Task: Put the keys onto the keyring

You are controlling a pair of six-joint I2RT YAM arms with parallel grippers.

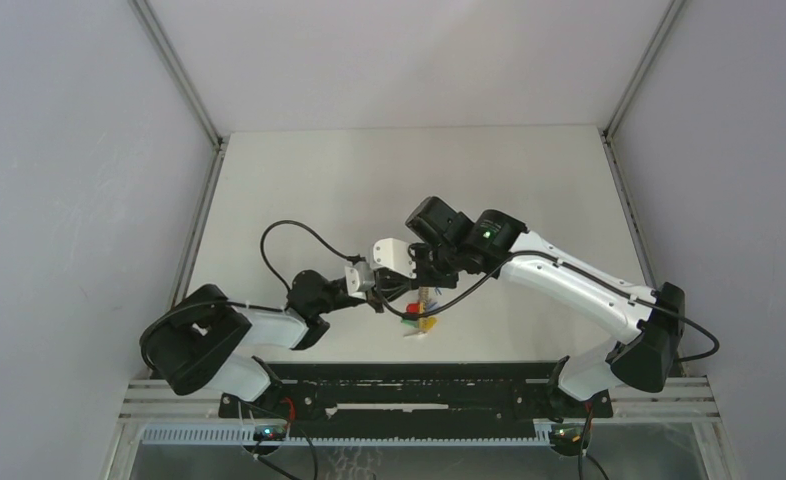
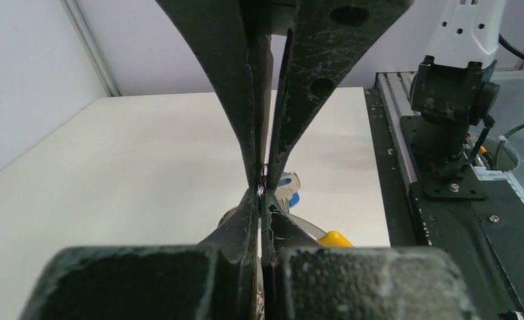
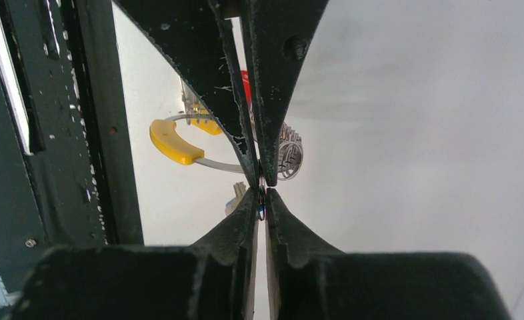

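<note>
My two grippers meet tip to tip above the near middle of the table (image 1: 369,180). The left gripper (image 1: 381,300) is shut, with a sliver of shiny metal from the keyring pinched at its tips (image 2: 262,192). The right gripper (image 3: 262,195) is also shut on a thin metal loop of the keyring. The keyring's yellow curved section (image 3: 173,143) and grey wire hang just behind, with a coiled metal part (image 3: 289,157). Keys dangle from it: a red head (image 3: 246,83), a blue one (image 2: 290,191), and red, green and yellow ones bunched (image 1: 419,318) in the top view.
A black rail (image 1: 419,385) runs along the near table edge, in front of the hanging keys. The right arm's base (image 2: 453,100) stands on it. White walls close in the table on the left, right and back.
</note>
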